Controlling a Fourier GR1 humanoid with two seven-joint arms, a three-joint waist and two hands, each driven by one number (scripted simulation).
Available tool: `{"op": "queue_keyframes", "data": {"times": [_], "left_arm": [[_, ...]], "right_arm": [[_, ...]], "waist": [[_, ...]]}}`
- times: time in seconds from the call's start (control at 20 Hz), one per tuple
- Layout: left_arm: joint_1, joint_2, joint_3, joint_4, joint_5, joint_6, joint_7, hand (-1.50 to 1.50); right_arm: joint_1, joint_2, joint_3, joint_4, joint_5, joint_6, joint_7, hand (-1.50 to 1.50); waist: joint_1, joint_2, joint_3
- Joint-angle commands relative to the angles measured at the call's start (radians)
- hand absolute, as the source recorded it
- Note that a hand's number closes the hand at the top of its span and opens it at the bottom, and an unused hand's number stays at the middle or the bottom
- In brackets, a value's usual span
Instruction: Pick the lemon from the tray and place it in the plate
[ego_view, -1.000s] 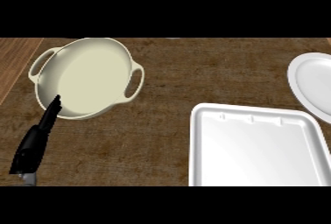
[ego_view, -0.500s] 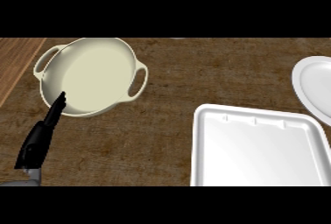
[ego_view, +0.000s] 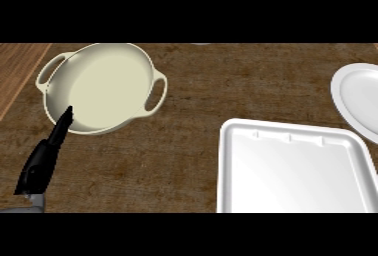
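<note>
The white tray (ego_view: 295, 167) lies at the lower right, and no lemon shows on the part of it in view. The white plate (ego_view: 358, 95) is cut off by the right edge. My left hand (ego_view: 43, 160) comes up from the lower left with its fingers straight, the tips reaching over the near rim of a cream dish. My right hand is out of view.
A cream two-handled dish (ego_view: 100, 87) sits at the upper left on the brown mat (ego_view: 199, 90). A strip of wooden counter (ego_view: 16, 65) shows along the left edge.
The view has barely shifted, so the dish, tray and plate all sit almost where they were in the picture. My left hand has kept its pose.
</note>
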Motion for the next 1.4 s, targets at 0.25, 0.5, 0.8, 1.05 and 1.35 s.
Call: {"op": "queue_keyframes", "data": {"times": [0.25, 0.5, 0.8, 1.05, 1.35], "left_arm": [[0.001, 0.010, 0.034, -0.001, 0.034, -0.024, 0.002, 0.00], [0.034, -0.019, 0.006, 0.021, -0.009, 0.006, -0.037, 0.00], [-0.012, 0.001, 0.032, 0.020, 0.000, 0.000, 0.001, 0.00], [0.001, 0.009, 0.047, 0.017, 0.007, -0.003, -0.028, 0.00], [0.006, -0.018, 0.020, 0.012, 0.001, -0.002, -0.029, 0.00]], "right_arm": [[-0.118, 0.147, 0.020, 0.227, 0.025, 0.055, 0.069, -1.50], [-0.175, 0.137, 0.022, 0.289, 0.051, 0.051, 0.062, -1.50], [-0.226, 0.154, -0.124, 0.344, -0.095, 0.102, 0.068, -1.50], [-0.219, 0.047, -0.219, 0.401, -0.184, 0.148, 0.128, -1.50], [-0.206, -0.025, -0.329, 0.450, -0.297, 0.287, 0.174, -1.50]], "waist": [[-0.010, 0.001, 0.000], [-0.019, 0.002, 0.000], [-0.029, 0.003, 0.001], [-0.025, 0.007, 0.003], [-0.031, 0.014, 0.008]]}}
